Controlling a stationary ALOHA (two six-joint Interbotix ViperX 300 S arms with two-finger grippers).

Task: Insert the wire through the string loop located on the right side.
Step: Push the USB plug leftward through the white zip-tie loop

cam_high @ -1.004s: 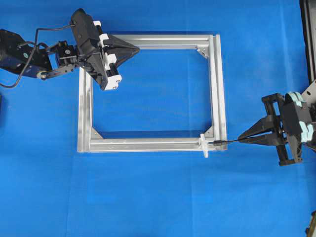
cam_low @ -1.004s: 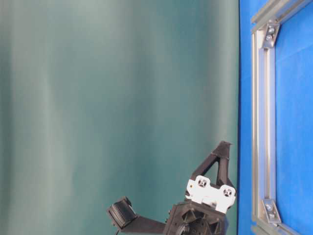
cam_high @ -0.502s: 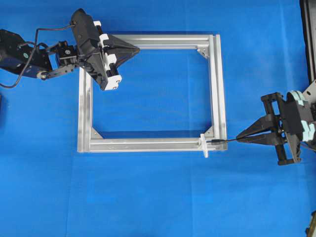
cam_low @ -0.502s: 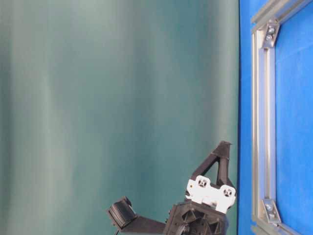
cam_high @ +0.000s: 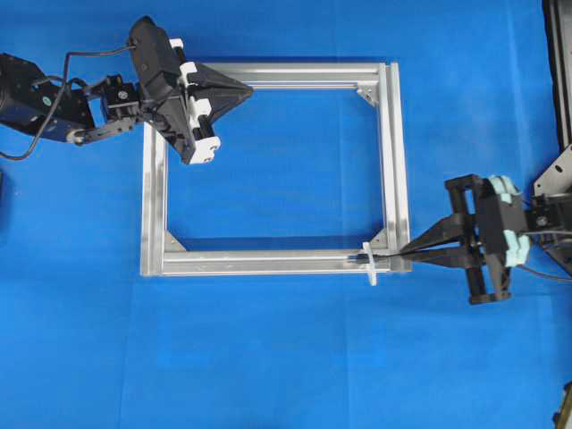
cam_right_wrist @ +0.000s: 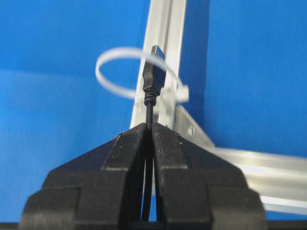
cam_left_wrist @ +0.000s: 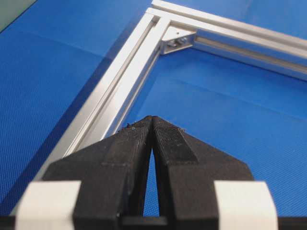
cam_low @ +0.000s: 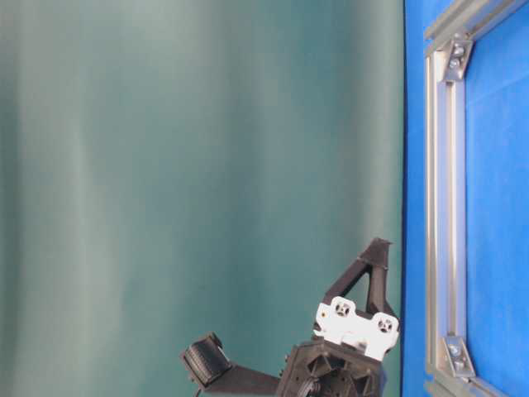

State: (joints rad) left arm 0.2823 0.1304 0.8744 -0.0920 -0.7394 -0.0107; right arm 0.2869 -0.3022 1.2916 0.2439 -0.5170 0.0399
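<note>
- The step in hand looks like the threading itself: the right claw (cam_high: pixel 413 253) is clamped on the wire (cam_right_wrist: pixel 148 120), with the plug sticking out just ahead of its closed tips.
- In the right wrist view the plug's metal tip sits at the string loop (cam_right_wrist: pixel 125 72), which arches out to the left, ahead of the claw; the tip appears already past the loop, with the plug reaching through to its far side.
- In the overhead view the wire runs from the claw tips through the white loop (cam_high: pixel 368 262), which stands on the bottom rail of the aluminium frame (cam_high: pixel 393 161), close to its lower right corner.
- The next move probably calls for a straight push ahead along the rail, keeping the plug centred in the opening so that it does not snag the thin tie or bend it aside.
- The loop is light and flexible, so a slight miss could fold it rather than thread it.
- The left claw (cam_left_wrist: pixel 152 119) is closed on nothing, hovering over the frame's far corner, well apart from the loop; the blue bench (cam_high: pixel 286 357) lies beneath it.
- No brands, labels or readable writing show in any view.
</note>
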